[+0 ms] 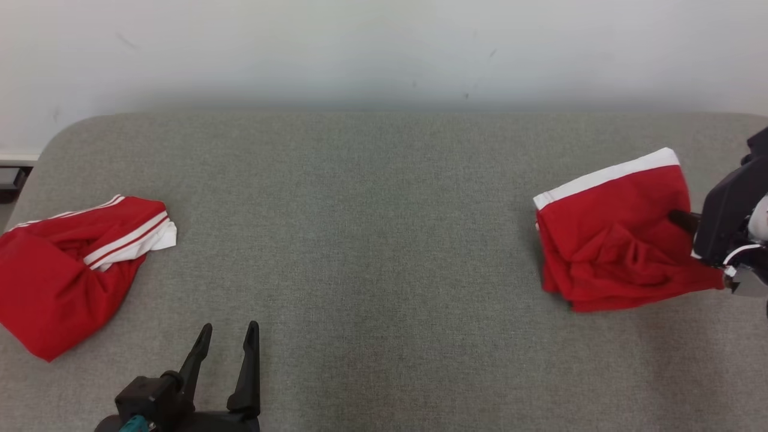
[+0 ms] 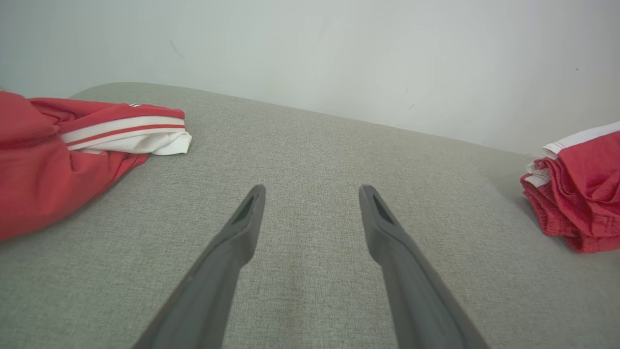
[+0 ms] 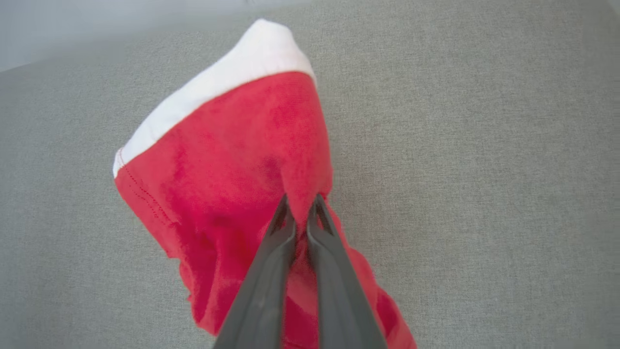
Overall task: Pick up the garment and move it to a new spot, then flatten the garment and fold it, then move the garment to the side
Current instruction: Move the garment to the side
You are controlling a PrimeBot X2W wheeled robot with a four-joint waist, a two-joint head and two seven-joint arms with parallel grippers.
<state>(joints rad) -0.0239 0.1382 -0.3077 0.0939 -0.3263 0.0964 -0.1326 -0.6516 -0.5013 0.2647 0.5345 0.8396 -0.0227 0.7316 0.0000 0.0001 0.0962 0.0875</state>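
Observation:
A folded red garment [image 1: 618, 234] with a white band along its far edge sits at the right of the grey table [image 1: 384, 240]. My right gripper [image 1: 681, 219] is shut on a pinch of its red cloth [image 3: 300, 203], lifting that part; in the right wrist view the garment [image 3: 227, 179] hangs from the closed fingers [image 3: 281, 232]. It also shows at the right edge of the left wrist view [image 2: 581, 194]. My left gripper [image 1: 227, 336] rests open near the table's front left, with nothing between its fingers [image 2: 242, 228].
A second red garment [image 1: 66, 264] with white stripes lies crumpled at the table's left edge, also in the left wrist view [image 2: 72, 150]. A pale wall [image 1: 384, 48] rises behind the table. Bare grey cloth spans the middle.

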